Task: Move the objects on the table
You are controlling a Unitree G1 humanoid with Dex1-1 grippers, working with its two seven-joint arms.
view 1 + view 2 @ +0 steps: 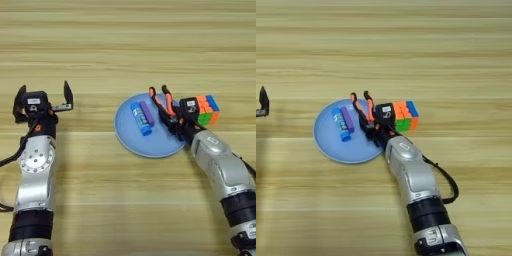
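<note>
My right gripper (pixel 173 123) is shut on the pliers (pixel 161 103), over the right rim of the light-blue plate (pixel 134 143). Their orange-and-black handles point up and away from me. The multicoloured puzzle cube (pixel 208 110) rests on the table (pixel 128 45) just right of the plate, close behind my right wrist. At the far left my left gripper (pixel 44 96) stands open and holds nothing, well apart from the plate.
A blue cylinder (pixel 140 119) and a purple block (pixel 146 113) lie side by side on the plate. The wooden planks stretch bare beyond the plate at the back and in front between my two arms.
</note>
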